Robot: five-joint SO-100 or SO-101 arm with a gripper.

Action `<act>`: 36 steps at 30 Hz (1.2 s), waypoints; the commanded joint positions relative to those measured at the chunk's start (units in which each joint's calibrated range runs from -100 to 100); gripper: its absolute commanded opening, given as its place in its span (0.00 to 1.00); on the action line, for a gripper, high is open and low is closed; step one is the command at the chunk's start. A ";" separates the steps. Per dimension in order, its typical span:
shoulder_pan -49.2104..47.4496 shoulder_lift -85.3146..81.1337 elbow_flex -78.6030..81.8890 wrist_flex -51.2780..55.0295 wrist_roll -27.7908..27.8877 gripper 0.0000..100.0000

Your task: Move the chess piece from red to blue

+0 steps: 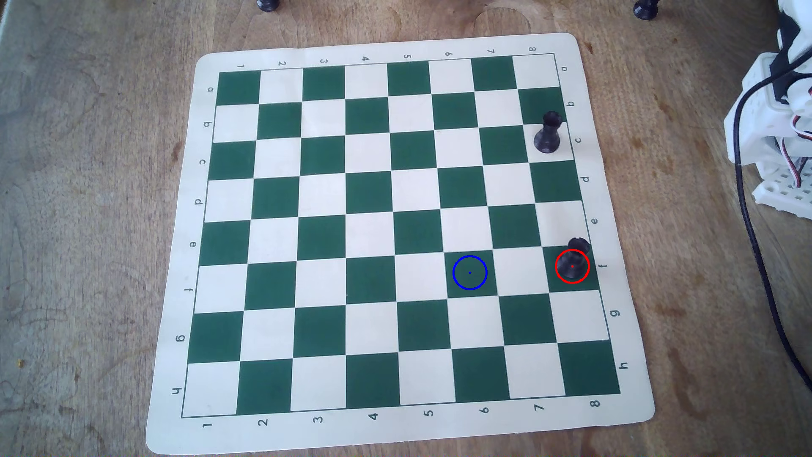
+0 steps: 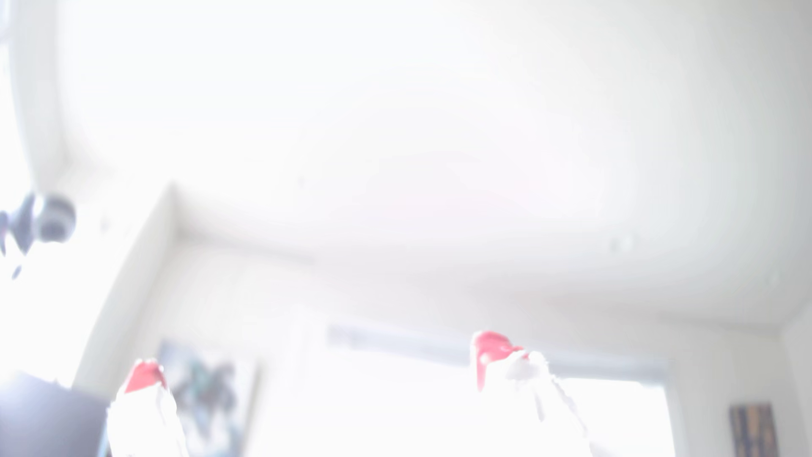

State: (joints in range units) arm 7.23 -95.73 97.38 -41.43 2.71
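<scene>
The chess piece [image 1: 572,259], a small black rook, stands upright on the green square at row f, column 8 of the chessboard mat [image 1: 395,439], at the mat's right edge in the overhead view. Its round base sits inside the red circle [image 1: 556,268], which rings it closely, with the tiny red dot showing on the piece itself. The blue circle [image 1: 469,256] lies in the same row as the chess piece, two squares to its left on the green square at column 6, and holds nothing but its blue centre dot. A second black rook [image 1: 548,132] stands upright well above the chess piece in the same column, at row c, on a pale square.

Off the mat, two more dark pieces [image 1: 268,4] [image 1: 646,9] are partly cut off at the top edge of the wooden table [image 1: 88,219]. The white arm base [image 1: 773,132] stands to the right of the chess piece, beyond the mat, with a black cable [image 1: 747,228] trailing down past it.

In the wrist view the gripper [image 2: 314,364] points up into a washed-out bright room; its two red-tipped fingers [image 2: 487,351] stand wide apart with nothing between them. The board does not show in that view.
</scene>
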 commanded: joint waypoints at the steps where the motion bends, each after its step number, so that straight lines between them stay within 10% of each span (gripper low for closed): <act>1: 1.18 0.06 -11.79 22.27 1.03 0.40; 18: -6.72 7.44 -47.06 114.98 -0.39 0.37; 28: -13.99 6.59 -42.80 131.36 -7.18 0.33; 36: -20.33 13.72 -34.46 122.02 -9.52 0.36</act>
State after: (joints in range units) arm -10.77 -86.34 60.23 87.57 -6.57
